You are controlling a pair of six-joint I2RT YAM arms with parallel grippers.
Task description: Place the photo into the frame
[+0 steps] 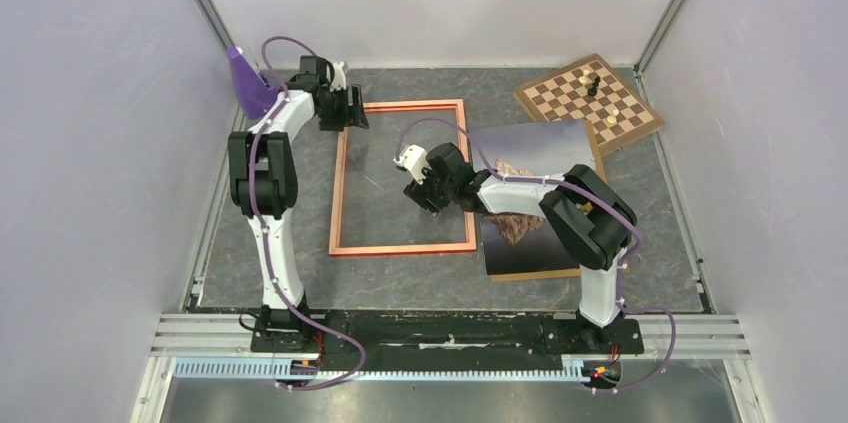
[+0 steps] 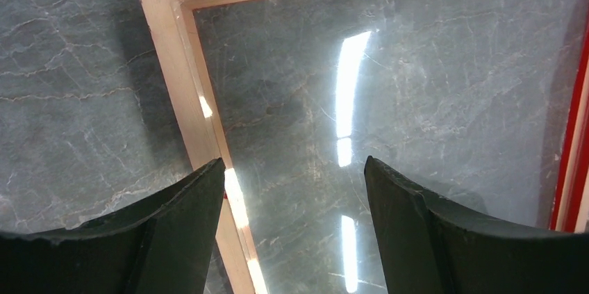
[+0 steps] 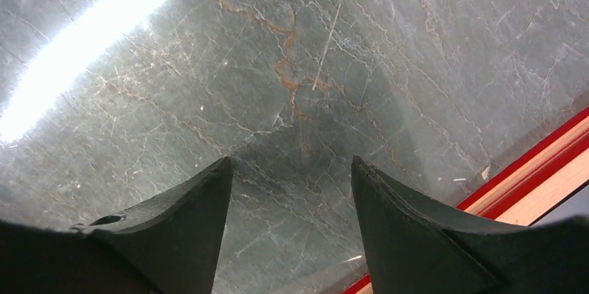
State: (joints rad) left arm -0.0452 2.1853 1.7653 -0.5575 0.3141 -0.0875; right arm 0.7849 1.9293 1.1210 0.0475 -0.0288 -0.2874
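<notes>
The orange-red frame (image 1: 338, 183) lies flat and empty on the grey marbled table, left of centre. To its right the photo (image 1: 535, 148) lies face up, its left edge by the frame's right rail, with my right arm across its middle. My left gripper (image 1: 350, 115) hovers open over the frame's far left corner; in the left wrist view its gripper (image 2: 292, 162) straddles one rail of the frame (image 2: 187, 78). My right gripper (image 1: 427, 193) hangs open inside the frame near its right rail; the right wrist view shows that gripper (image 3: 292, 160) holding nothing, with the frame (image 3: 549, 169) at lower right.
A brown backing board (image 1: 598, 158) pokes out from under the photo. A chessboard (image 1: 590, 101) with a few pieces sits at the back right corner. A purple object (image 1: 248, 83) stands at the back left beside my left arm. White walls enclose the table.
</notes>
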